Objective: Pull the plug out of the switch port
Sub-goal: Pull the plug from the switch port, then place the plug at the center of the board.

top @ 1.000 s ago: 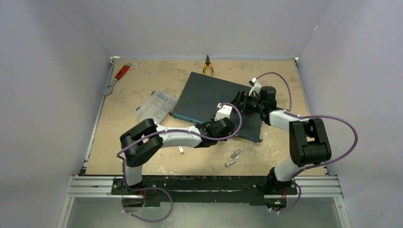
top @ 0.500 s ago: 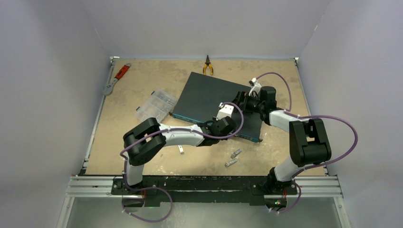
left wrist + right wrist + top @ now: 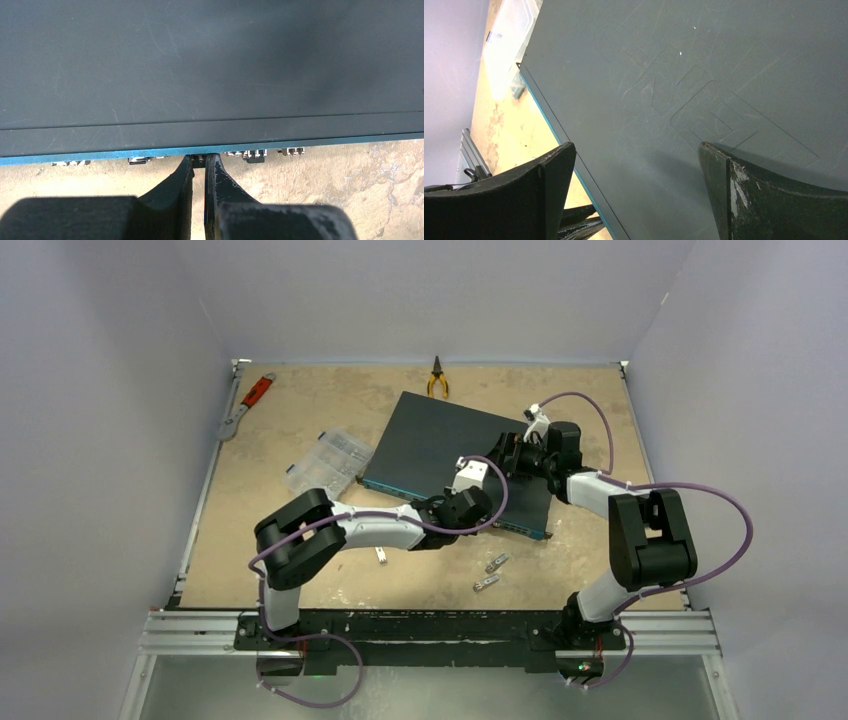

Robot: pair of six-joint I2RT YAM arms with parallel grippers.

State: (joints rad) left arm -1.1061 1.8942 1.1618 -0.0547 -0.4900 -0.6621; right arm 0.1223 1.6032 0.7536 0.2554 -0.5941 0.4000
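The switch point(image 3: 440, 440) is a flat dark-teal box lying at an angle on the table, its blue-edged port face point(image 3: 100, 156) toward the arms. My left gripper point(image 3: 200, 163) is at that face, its fingers closed to a narrow gap on a small plug point(image 3: 199, 160) that sticks out of a port. In the top view the left gripper point(image 3: 466, 517) sits at the near edge. My right gripper point(image 3: 635, 150) is open wide, with its fingers just above or on the switch top point(image 3: 684, 75) and nothing between them. It shows in the top view point(image 3: 512, 454) at the switch's right side.
Other plugs point(image 3: 252, 154) sit in ports along the same face. A clear plastic compartment box point(image 3: 328, 462) lies left of the switch. Loose metal connectors point(image 3: 492, 573) lie near the front edge. Pliers point(image 3: 437, 379) and a red-handled wrench point(image 3: 246, 405) lie at the back.
The left arm's elbow swayed slightly right, then back. Its gripper stays at the port face. The right arm has not moved.
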